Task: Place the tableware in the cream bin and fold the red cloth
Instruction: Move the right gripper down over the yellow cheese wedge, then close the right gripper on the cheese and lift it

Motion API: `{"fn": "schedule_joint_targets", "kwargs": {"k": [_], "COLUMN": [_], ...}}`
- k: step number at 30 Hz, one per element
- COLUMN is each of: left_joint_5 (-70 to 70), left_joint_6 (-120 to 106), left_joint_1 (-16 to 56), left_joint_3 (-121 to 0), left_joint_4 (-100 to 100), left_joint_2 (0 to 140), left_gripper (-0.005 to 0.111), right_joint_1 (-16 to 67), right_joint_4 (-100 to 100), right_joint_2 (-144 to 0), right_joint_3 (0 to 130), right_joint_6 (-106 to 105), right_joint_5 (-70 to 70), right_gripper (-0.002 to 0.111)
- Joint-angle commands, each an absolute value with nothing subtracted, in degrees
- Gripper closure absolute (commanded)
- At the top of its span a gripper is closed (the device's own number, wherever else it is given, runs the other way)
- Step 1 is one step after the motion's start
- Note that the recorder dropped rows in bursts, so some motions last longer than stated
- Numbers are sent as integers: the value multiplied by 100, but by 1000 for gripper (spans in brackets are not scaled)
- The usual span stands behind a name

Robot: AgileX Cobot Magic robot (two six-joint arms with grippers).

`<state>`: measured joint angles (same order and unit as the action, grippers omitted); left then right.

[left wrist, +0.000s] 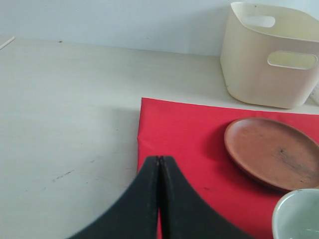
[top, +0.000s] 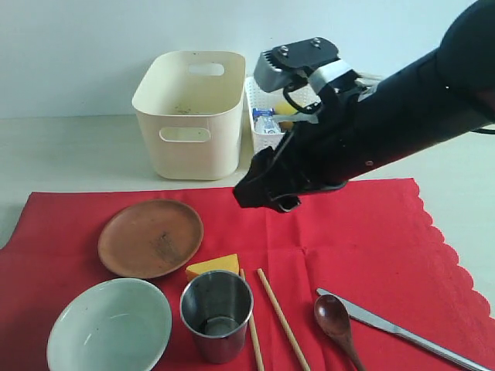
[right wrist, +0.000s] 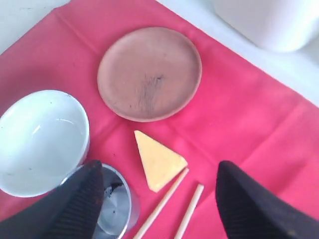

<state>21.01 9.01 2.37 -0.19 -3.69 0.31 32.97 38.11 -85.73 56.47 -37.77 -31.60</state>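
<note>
The right gripper (top: pixel 263 193) was held above the red cloth (top: pixel 363 232), over the cheese wedge (right wrist: pixel 158 162) that lay between the plate (top: pixel 151 238) and the chopsticks (top: pixel 283 321). Its fingers (right wrist: pixel 70 204) were spread wide with nothing between them, a stance judged to be a readiness to come down on one of the pieces below. The left gripper (left wrist: pixel 159 162) was kept raised at the cloth's edge beside the bare table (left wrist: pixel 65 124), its fingers pressed together on nothing, presumably so that the other arm was left room to work.

The tableware was all laid out on the cloth: the plate, a bowl (top: pixel 108 325), a cup (top: pixel 216 313) just beside the cheese, a spoon (top: pixel 336 318) and a knife (top: pixel 402 332). None of it was seen in the cream bin (top: pixel 189 116), which had been set off the cloth at its far edge, next to a white basket (top: pixel 251 108), its open top within easy reach. Folding was judged impossible until the cloth was cleared.

The cloth was seen spread flat, bright red, lightly creased, scalloped along one side and far wider than the bin.
</note>
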Motion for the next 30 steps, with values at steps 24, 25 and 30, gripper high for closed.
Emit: {"fn": "schedule_joint_targets", "kwargs": {"k": [24, 25, 30], "left_joint_5": [2038, 2038, 2038], "left_joint_6": [900, 900, 900], "left_joint_1": [228, 228, 228], "left_joint_3": [0, 0, 0], "left_joint_4": [-374, -374, -374], "left_joint_2": [0, 0, 0], "left_gripper": [107, 107, 107], "right_joint_1": [4495, 4518, 4534], "right_joint_4": [639, 620, 487], "right_joint_2": [-12559, -12607, -12798], "right_joint_3": [9768, 9799, 9835], "right_joint_6": [-2776, -2776, -2776], "right_joint_5": [-6233, -6257, -6271], "right_gripper": [46, 46, 46]}}
